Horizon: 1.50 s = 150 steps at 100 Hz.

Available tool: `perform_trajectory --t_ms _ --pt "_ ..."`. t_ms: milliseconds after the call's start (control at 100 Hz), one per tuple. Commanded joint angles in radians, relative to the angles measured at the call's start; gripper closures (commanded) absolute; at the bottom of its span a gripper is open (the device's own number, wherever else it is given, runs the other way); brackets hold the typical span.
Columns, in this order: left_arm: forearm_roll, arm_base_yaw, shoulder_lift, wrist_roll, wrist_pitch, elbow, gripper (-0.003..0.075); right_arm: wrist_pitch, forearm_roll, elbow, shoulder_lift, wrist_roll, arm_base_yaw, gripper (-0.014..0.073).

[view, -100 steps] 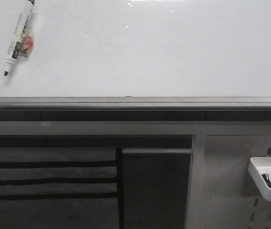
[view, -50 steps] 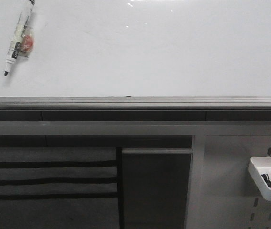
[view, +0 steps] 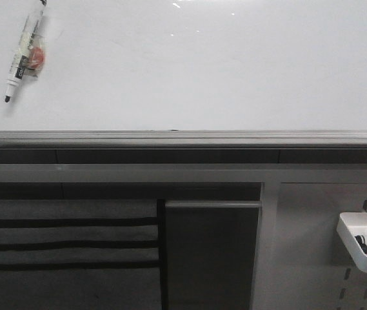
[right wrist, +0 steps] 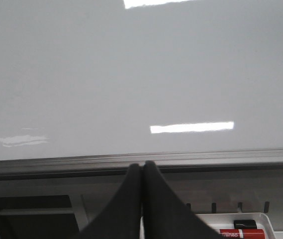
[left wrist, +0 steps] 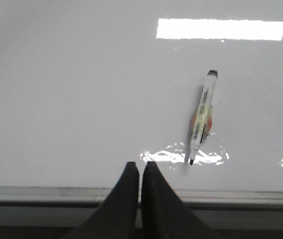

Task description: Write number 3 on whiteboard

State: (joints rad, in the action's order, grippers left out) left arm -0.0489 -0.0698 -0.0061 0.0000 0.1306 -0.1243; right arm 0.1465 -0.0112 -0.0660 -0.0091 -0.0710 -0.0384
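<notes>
I see whiteboard (view: 202,71) filling upper front view, surface bare, no digit drawn on it. Marker (view: 23,53) sits on whiteboard near its upper left corner, cap off, black tip pointing down toward grey edge rail (view: 183,138). Left gripper (left wrist: 140,174): jaws pressed together, holding nothing, hovering by rail, apart from marker. Right gripper (right wrist: 142,174): jaws pressed together, holding nothing, also by rail. White tray (view: 364,242) hangs below whiteboard's right end, markers inside.

The whiteboard (view: 202,71) lies open except for a marker (view: 23,55) at its upper left, well apart from both tools.
</notes>
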Motion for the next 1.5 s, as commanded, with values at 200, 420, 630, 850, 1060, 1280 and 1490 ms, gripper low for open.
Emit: perform_trajectory --t_ms 200,420,630,850,1060,1280,1490 --pt "0.023 -0.006 0.179 0.005 0.293 -0.413 0.0738 0.201 0.011 -0.358 0.155 0.071 0.004 0.066" --pt "0.049 -0.006 0.319 0.005 0.394 -0.503 0.0738 0.216 0.011 -0.476 0.275 0.071 0.004 0.066" --pt "0.049 -0.006 0.35 0.005 0.393 -0.503 0.0738 0.212 0.011 -0.476 0.282 0.071 0.004 0.066" --pt "0.049 -0.006 0.35 0.005 0.393 -0.503 0.0738 0.225 0.011 -0.476 0.282 0.071 0.004 0.066" --pt "0.049 -0.006 0.35 0.005 0.391 -0.503 0.0737 0.223 0.011 -0.476 0.282 0.071 0.004 0.0652" --pt "0.117 -0.006 0.35 0.005 0.393 -0.503 0.0393 0.223 0.011 -0.476 0.282 0.071 0.004 0.023" --pt "0.11 -0.006 0.35 0.005 0.387 -0.503 0.0111 0.219 0.011 -0.476 0.282 0.071 0.004 0.0067"
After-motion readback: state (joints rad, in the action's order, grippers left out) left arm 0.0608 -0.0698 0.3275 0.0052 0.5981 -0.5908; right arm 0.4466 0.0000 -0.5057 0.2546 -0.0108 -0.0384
